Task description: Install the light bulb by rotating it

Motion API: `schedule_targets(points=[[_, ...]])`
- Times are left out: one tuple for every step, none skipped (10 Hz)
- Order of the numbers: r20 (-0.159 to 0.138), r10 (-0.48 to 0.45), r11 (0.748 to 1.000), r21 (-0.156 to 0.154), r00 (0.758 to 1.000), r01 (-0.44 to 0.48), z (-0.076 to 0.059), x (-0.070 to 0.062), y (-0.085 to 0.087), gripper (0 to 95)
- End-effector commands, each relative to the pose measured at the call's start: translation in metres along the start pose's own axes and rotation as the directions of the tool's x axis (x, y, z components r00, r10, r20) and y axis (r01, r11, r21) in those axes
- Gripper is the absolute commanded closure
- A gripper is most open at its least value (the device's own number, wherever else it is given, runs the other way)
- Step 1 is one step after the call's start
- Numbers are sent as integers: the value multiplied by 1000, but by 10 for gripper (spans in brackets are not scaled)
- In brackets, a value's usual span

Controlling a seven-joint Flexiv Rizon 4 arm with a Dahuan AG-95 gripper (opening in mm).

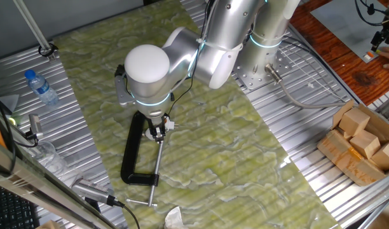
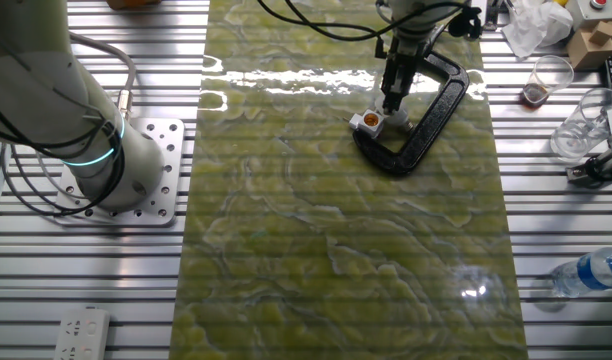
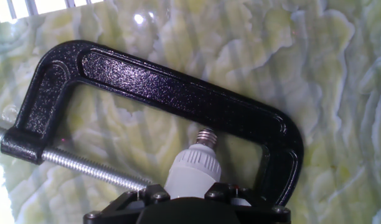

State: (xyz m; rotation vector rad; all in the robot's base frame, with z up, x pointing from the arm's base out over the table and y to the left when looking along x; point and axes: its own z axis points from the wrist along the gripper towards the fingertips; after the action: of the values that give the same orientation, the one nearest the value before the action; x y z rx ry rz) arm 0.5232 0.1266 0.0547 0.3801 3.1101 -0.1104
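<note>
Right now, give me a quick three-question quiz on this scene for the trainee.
1. True or false: the light bulb has its screw base pointing away from the tool.
2. In the hand view, the bulb's base sits inside the opening of which thing? A) black C-clamp B) metal bowl C) red basket
3. Fill in: the white block beside the clamp has a ___ centre.
Key: 1 true; 2 A; 3 orange.

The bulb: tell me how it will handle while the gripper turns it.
The bulb is smooth and rounded, so it may slip between the fingers. It probably weighs little, being far smaller than the clamp. Its narrow threaded base points forward unsupported; off-axis pushing could tilt it in the gripper.
</note>
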Motion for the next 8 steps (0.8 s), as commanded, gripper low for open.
schedule_targets(points=[[2, 0, 1000, 1, 1000, 0, 1, -1, 0, 760], [-1, 1, 1000, 1, 1000, -1, 0, -1, 0, 950], [-3, 0, 1000, -1, 1000, 0, -3, -2, 0, 950], [-3, -2, 1000, -2, 1000, 2, -3, -3, 1, 950], [-5, -6, 1000, -1, 1000, 6, -4, -4, 1, 950], [-8, -9, 1000, -1, 1000, 9, -5, -5, 1, 950], [-16, -24, 1000, 0, 1000, 24, -9, -5, 1, 950], [-18, -32, 999, 2, 999, 32, -11, -5, 1, 950]])
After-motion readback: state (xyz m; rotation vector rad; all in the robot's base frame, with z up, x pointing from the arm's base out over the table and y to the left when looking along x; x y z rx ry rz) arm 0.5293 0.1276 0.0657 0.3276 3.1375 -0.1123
